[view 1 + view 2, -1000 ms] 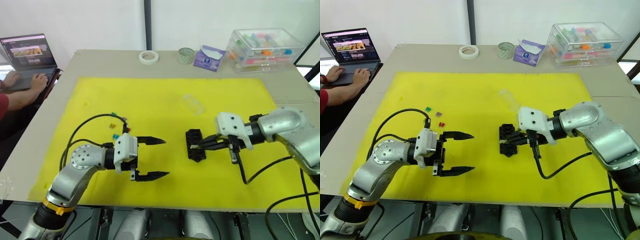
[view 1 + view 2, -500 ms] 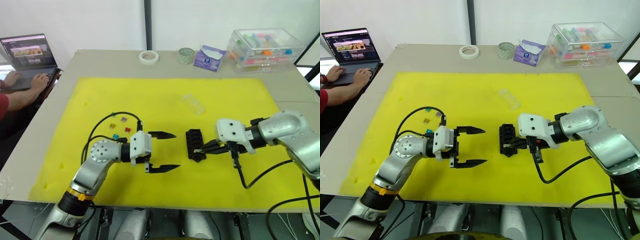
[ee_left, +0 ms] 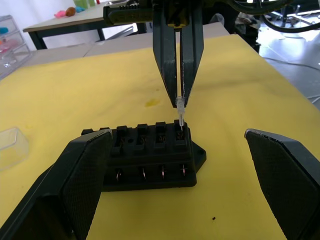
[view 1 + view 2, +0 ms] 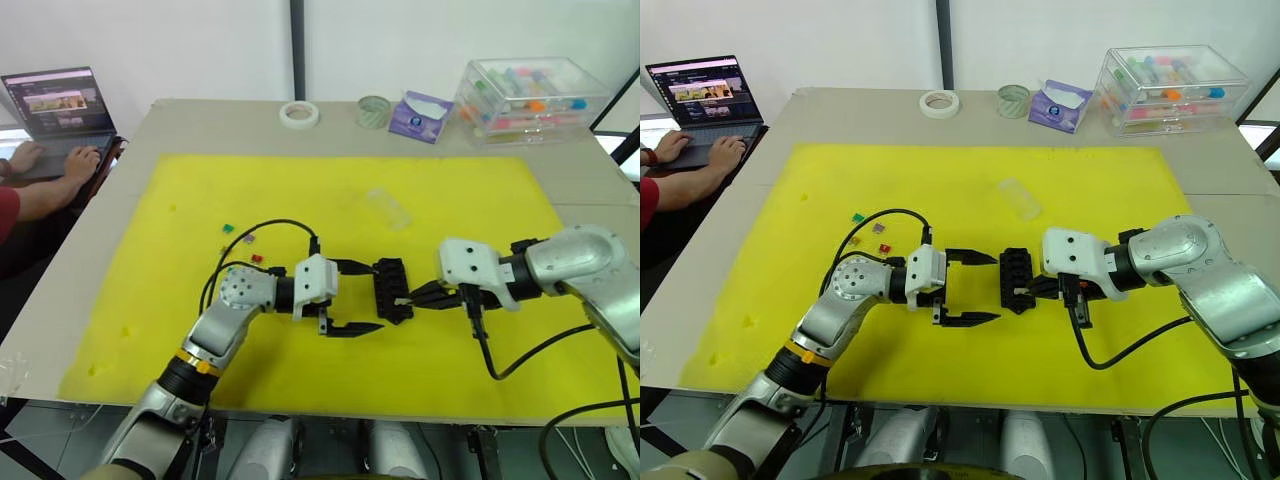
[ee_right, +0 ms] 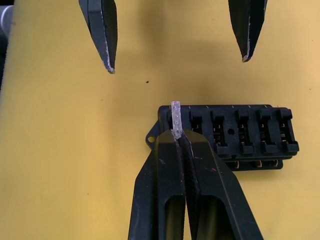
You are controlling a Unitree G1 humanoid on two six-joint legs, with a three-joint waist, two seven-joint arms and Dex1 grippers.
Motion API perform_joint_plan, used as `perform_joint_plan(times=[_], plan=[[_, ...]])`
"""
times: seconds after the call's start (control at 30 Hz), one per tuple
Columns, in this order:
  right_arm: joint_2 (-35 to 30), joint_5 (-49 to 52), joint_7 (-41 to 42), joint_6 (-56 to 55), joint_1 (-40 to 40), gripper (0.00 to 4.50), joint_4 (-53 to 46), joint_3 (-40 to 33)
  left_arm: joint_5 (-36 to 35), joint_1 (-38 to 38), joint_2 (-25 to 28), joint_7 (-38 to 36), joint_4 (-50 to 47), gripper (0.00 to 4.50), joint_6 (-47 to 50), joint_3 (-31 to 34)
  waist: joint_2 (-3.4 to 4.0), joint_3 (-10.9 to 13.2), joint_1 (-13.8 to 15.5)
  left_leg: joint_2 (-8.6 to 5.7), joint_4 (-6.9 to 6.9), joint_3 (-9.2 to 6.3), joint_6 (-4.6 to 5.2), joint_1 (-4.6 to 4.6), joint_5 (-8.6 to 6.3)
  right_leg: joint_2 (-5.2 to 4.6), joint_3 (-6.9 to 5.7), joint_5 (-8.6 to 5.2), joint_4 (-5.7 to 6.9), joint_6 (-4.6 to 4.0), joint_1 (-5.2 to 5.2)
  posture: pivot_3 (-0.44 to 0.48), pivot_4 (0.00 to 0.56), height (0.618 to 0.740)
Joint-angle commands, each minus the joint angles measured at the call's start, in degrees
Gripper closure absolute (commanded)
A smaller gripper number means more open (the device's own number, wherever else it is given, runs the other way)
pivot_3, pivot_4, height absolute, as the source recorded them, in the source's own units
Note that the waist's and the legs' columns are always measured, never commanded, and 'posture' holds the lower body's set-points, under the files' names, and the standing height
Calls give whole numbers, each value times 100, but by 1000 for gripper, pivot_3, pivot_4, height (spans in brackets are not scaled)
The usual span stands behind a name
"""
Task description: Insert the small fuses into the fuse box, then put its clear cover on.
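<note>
Right claw (image 5: 176, 135): closed on a pale translucent fuse (image 5: 176, 119), pinched by its top with the blades pointing down at the fuse box (image 4: 1016, 281).
Left claw (image 4: 980, 288): fingers spread wide and empty, just beside the box on its far side from the right claw.
Fuse box: black, on the yellow mat (image 4: 1090, 200) near the middle of the worktop's front edge, long axis running front to back.
Key relation: the fuse tip sits at the end slot of the row nearest the right claw, directly over or just entering it; I cannot tell whether it is seated.
Loose fuses (image 4: 870, 232): green, grey, orange and red chips lie toward the mat's left side, well apart from the box.
Clear cover (image 4: 1020, 198): on the mat behind the box, toward the back edge.
Judgement: the next move is likely a straight push down, with the left claw placed to steady the box.
</note>
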Motion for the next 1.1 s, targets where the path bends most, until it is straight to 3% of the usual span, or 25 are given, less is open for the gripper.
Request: perform_joint_plan(times=[0.03, 1.1], plan=[[29, -69, -10, -47, -112, 4500, -130, -33, 102, -131, -115, 34, 61, 24, -152, -48, 0, 0, 1, 0, 0, 0, 0, 0, 0, 0, 0, 0, 0, 0, 0, 0, 150, 740], [111, -443, -115, -76, 57, 4500, -77, 110, 287, -246, -219, -109, 399, 24, -521, -73, 0, 0, 0, 0, 2, 0, 0, 0, 0, 1, -3, 0, 2, 1, 0, 0, 150, 740]])
